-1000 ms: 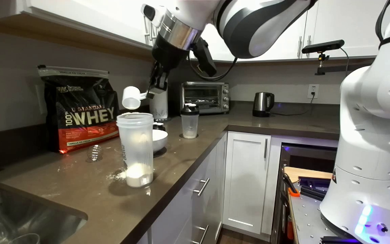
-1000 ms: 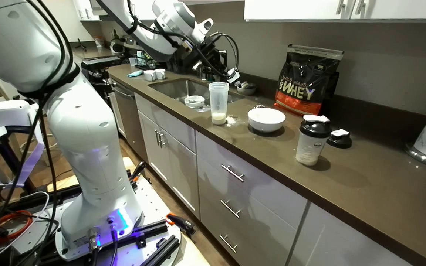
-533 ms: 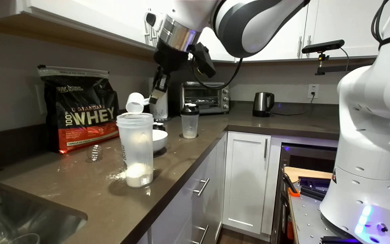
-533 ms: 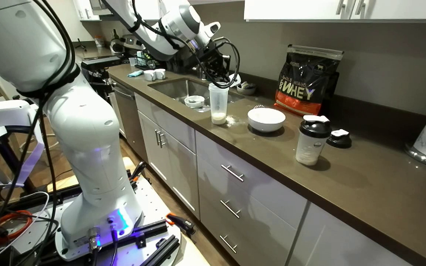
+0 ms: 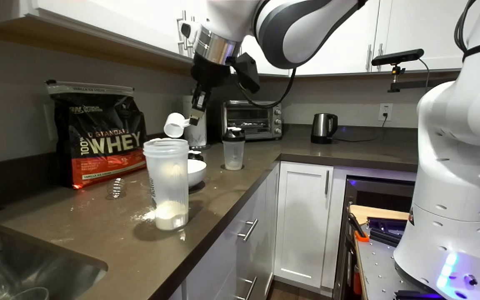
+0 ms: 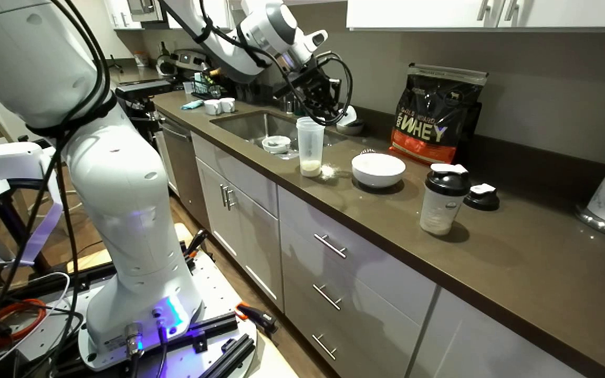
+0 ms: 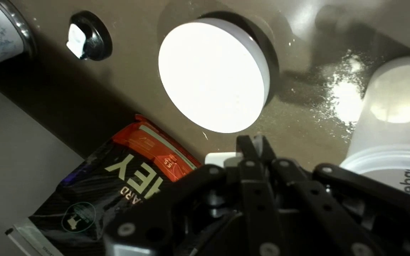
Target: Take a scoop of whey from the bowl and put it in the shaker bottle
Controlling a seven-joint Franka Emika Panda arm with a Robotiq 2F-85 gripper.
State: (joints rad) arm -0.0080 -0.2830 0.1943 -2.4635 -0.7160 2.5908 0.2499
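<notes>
The counter [image 6: 523, 268] bears shaker bottle [image 6: 310, 142], bowl [image 6: 378, 177], bag [image 6: 436, 115].

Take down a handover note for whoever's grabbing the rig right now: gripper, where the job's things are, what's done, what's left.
Gripper: shut on the handle of the scoop, which is tipped and off to the side of the mouth of the shaker bottle.
Things: the bottle stands upright and open on the counter; the bowl stands beside it, apart.
Done: whey lies in the bottom of the bottle; spilled powder lies next to it.
Left: probably just checking that the scoop is empty; I can't tell from these views.
</notes>
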